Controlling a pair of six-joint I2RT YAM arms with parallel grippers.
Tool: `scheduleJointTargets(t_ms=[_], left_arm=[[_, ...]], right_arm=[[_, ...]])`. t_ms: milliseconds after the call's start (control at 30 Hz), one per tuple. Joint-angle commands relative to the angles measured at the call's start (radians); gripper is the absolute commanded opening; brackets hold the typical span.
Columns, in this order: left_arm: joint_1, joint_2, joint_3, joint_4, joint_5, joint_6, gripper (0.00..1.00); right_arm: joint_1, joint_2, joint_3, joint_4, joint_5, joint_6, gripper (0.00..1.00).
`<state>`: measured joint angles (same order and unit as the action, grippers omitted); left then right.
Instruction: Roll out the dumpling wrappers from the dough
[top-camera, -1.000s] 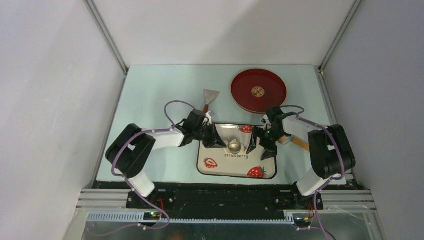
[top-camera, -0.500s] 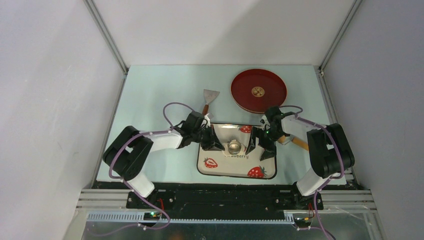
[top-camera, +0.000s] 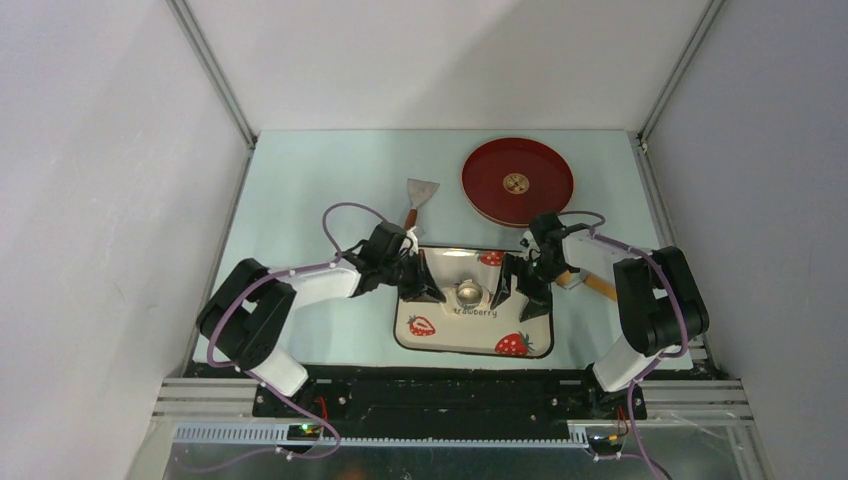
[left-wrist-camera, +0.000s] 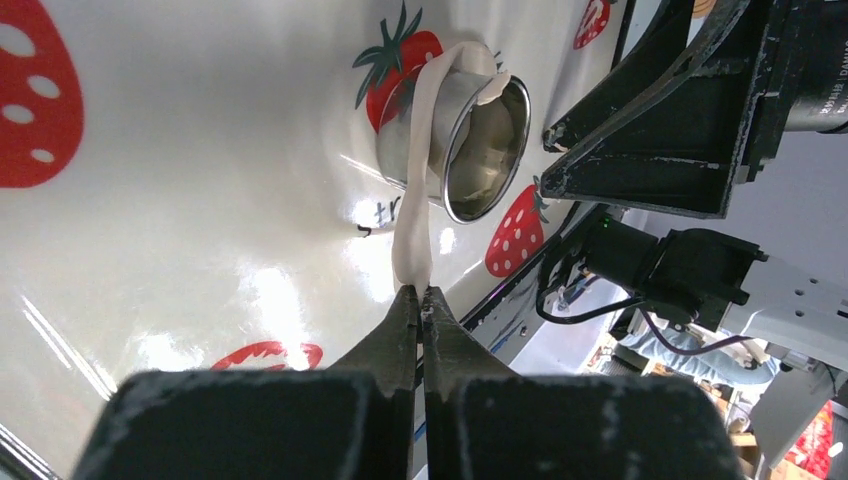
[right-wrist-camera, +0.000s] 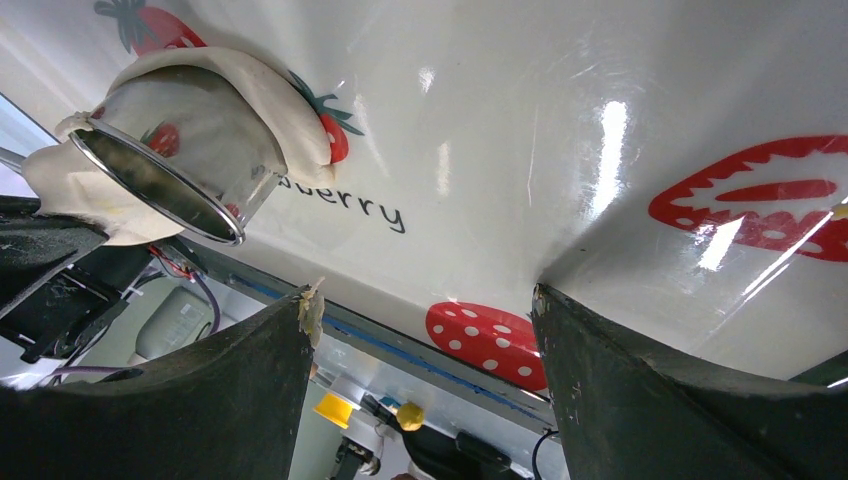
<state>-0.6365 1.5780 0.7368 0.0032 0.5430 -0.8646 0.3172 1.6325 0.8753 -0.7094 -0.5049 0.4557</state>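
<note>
On tray (left-wrist-camera: 200, 150), pale dough (left-wrist-camera: 410, 240) strip drapes cutter (left-wrist-camera: 490, 140), left jaws pinching it; right jaws open.

Your dough (left-wrist-camera: 409, 230): one pale cream strip, stretched thin around the metal cutter ring (left-wrist-camera: 480, 160) on the strawberry tray (left-wrist-camera: 200, 200).
You will find it draped over the ring's rim and clinging down its outer wall. From there it runs on as a narrow band, its end pinched between the closed fingertips of your left gripper (left-wrist-camera: 420, 292).

Pale table (top-camera: 320, 190), strawberry tray (top-camera: 462, 336), red plate (top-camera: 490, 186), metal scraper (top-camera: 422, 192)
</note>
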Motion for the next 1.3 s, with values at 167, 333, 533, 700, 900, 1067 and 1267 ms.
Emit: scheduleJointTargets(t_ms=[167,333,533,700,900,1067,1267], left_arm=[[0.044,-0.032,0.103,-0.101,-0.013,0.056,0.0],[0.089,-0.004,0.181,-0.123,0.011,0.075,0.0],[0.103,0.096,0.341,-0.224,0.067,0.155,0.0],[0.101,0.137,0.413,-0.256,0.117,0.165,0.0],[0.078,0.161,0.465,-0.269,0.15,0.167,0.0],[0.061,0.178,0.504,-0.272,0.146,0.156,0.0],[0.08,0.146,0.493,-0.277,0.065,0.156,0.04]], right_arm=[[0.013,0.035,-0.012,0.037,0.081,-0.029,0.83],[0.018,0.039,-0.012,0.04,0.077,-0.029,0.83],[0.018,0.04,-0.013,0.037,0.075,-0.034,0.83],[0.011,0.035,-0.012,0.036,0.074,-0.037,0.83],[-0.012,-0.013,-0.012,0.032,0.079,-0.033,0.83],[-0.04,-0.071,-0.012,0.02,0.08,-0.036,0.83],[-0.073,-0.104,-0.012,0.012,0.068,-0.048,0.83]])
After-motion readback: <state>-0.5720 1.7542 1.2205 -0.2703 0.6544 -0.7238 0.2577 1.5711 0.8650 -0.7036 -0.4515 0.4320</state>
